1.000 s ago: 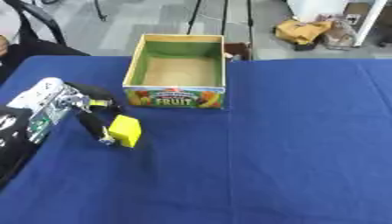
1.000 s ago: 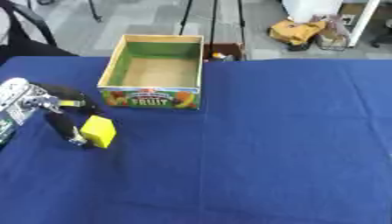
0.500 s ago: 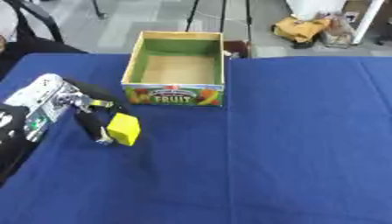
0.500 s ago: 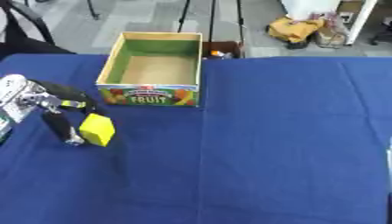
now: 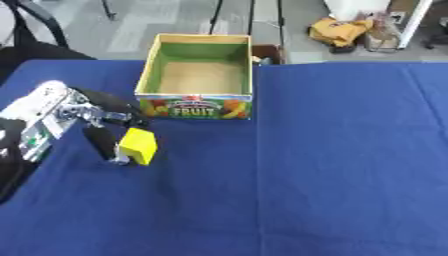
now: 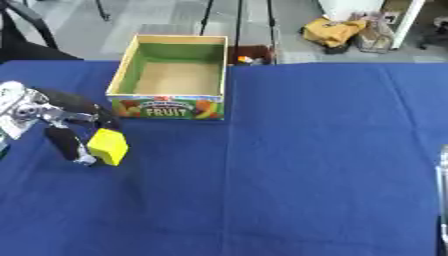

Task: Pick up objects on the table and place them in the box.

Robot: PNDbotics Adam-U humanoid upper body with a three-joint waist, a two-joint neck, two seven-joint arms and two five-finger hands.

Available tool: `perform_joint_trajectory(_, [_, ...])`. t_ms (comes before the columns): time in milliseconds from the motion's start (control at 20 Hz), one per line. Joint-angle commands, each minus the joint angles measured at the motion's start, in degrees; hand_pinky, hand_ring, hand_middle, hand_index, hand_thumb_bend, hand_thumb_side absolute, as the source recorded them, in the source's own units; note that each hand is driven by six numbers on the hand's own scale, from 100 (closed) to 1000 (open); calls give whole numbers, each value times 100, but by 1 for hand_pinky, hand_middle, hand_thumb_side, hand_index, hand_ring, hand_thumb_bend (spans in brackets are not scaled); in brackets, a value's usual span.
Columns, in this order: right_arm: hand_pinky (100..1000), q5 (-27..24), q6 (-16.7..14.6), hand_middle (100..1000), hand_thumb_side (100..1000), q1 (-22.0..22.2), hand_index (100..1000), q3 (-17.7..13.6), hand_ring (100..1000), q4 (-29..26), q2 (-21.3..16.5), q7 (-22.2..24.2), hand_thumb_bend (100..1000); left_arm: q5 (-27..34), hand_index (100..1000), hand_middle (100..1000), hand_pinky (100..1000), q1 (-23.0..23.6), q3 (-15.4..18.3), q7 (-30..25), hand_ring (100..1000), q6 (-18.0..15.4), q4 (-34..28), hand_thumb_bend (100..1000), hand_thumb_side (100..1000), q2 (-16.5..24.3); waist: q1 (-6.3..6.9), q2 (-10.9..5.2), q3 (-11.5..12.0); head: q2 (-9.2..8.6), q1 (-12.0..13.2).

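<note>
A yellow block [image 5: 137, 146] is pinched between the thumb and fingers [image 5: 98, 141] of my left hand [image 5: 66, 112], which reaches in from the left edge. The block is tilted, just over the blue tablecloth, in front of and to the left of the box. The open cardboard box [image 5: 196, 107], green inside with a fruit print on its front, stands at the far middle-left with nothing in it. A pale sliver of what may be my right hand [image 6: 443, 200] shows at the right edge of the right eye view.
The blue tablecloth [image 5: 332, 165] covers the whole table. Beyond the far edge are a grey floor, stand legs [image 5: 252, 20], a dark chair [image 5: 35, 35] at the far left and a yellow bag [image 5: 343, 30].
The left hand and the yellow block stay almost where they were. The whole picture has shifted slightly.
</note>
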Motion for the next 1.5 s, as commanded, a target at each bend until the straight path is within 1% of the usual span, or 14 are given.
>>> perform_joint_trajectory(50, [754, -22, 12, 620, 923, -62, 849, -26, 848, -85, -31, -26, 100, 7, 950, 855, 714, -60, 8, -105, 807, -114, -74, 420, 527, 196, 11, -136, -2, 4, 18])
perform_joint_trajectory(300, [754, -19, 5, 620, 925, -81, 849, -28, 848, -85, -21, -34, 100, -44, 900, 807, 691, -75, 6, -105, 785, -97, -6, 377, 514, 155, 4, -123, -19, -19, 62])
perform_joint_trajectory(500, [754, -15, 5, 620, 926, -98, 850, -35, 848, -85, -17, -46, 100, -90, 857, 760, 655, -87, 29, -88, 747, -79, 39, 351, 510, 117, -6, -109, -36, -45, 76])
perform_joint_trajectory(650, [754, -12, 9, 619, 925, -103, 850, -39, 848, -85, -12, -52, 100, -72, 838, 732, 637, -87, 36, 42, 725, -68, 50, 367, 525, 90, -10, -98, -43, -65, 78])
perform_joint_trajectory(850, [754, -7, 14, 619, 921, -103, 850, -47, 848, -85, -6, -61, 100, -40, 806, 662, 616, -92, 14, 201, 684, -57, 66, 345, 529, 67, -12, -91, -52, -69, 87])
perform_joint_trajectory(1150, [753, -1, 40, 619, 916, -101, 849, -65, 848, -85, -1, -102, 100, 36, 759, 600, 586, -84, 4, 317, 638, -62, 102, 350, 524, 46, -17, -83, -59, -64, 90])
perform_joint_trajectory(1200, [753, 0, 44, 619, 915, -102, 849, -67, 848, -85, 0, -109, 100, 55, 738, 573, 571, -83, 6, 339, 621, -53, 110, 339, 526, 43, -18, -84, -59, -62, 90])
perform_joint_trajectory(1250, [753, 1, 46, 619, 914, -102, 850, -67, 848, -85, 1, -115, 100, 73, 731, 565, 565, -85, 8, 359, 614, -42, 120, 331, 526, 41, -19, -84, -59, -62, 90])
perform_joint_trajectory(1300, [753, 2, 47, 619, 914, -101, 850, -67, 848, -85, 3, -119, 100, 85, 712, 542, 551, -88, 10, 376, 598, -28, 127, 303, 524, 39, -20, -86, -58, -62, 90])
perform_joint_trajectory(1500, [754, 6, 47, 620, 915, -104, 850, -69, 848, -85, 10, -132, 100, 66, 685, 511, 528, -79, 7, 423, 563, 25, 158, 246, 510, 39, -27, -94, -57, -70, 91])
